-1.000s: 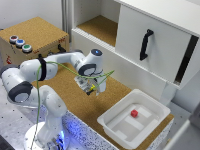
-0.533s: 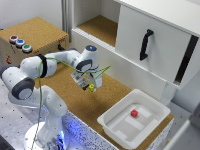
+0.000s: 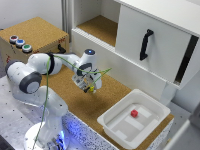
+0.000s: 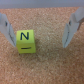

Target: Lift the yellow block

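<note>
The yellow block (image 4: 26,42) is a small bright yellow cube with dark marks. It sits on the cork surface between my open fingers, closer to one finger (image 4: 6,31) than to the other (image 4: 73,30). Neither finger touches it. My gripper (image 4: 39,46) is open. In the exterior view my gripper (image 3: 88,86) hangs low over the cork table's middle, and a bit of the yellow block (image 3: 91,90) shows under it.
A white tray (image 3: 114,126) holding a small red cube (image 3: 134,113) stands at the exterior view's right. A white cabinet with a black handle (image 3: 146,44) and an open shelf lie behind. A box with coloured buttons (image 3: 20,43) is at the left.
The wrist has moved clearly across the cork, ending well lower than half a second ago. The tray and red cube have not moved.
</note>
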`<state>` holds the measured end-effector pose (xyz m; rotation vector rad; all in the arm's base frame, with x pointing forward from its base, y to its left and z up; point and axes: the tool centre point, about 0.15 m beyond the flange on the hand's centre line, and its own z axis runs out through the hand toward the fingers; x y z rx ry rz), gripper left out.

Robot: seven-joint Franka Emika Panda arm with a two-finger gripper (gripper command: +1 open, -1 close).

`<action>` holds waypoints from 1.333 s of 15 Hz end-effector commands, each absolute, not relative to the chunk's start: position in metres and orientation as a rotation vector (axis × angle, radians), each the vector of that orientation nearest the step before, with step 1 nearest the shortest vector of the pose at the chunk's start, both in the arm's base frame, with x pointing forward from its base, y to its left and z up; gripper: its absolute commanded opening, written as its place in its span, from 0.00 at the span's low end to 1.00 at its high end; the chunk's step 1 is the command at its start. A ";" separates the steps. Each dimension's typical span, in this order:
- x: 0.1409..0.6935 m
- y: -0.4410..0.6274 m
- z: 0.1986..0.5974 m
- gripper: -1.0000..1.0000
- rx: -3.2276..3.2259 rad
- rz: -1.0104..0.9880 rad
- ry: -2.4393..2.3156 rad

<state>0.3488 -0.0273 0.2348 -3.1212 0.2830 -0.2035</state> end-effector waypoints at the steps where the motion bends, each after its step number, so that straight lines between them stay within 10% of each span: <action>1: 0.379 -0.013 0.215 1.00 -3.122 -0.127 0.173; 8: 0.400 -0.002 0.213 1.00 -3.192 -0.125 0.039; 9: 0.401 0.001 0.213 0.00 -3.194 -0.127 0.022; 20: 0.395 0.010 0.216 0.00 -3.166 -0.083 0.161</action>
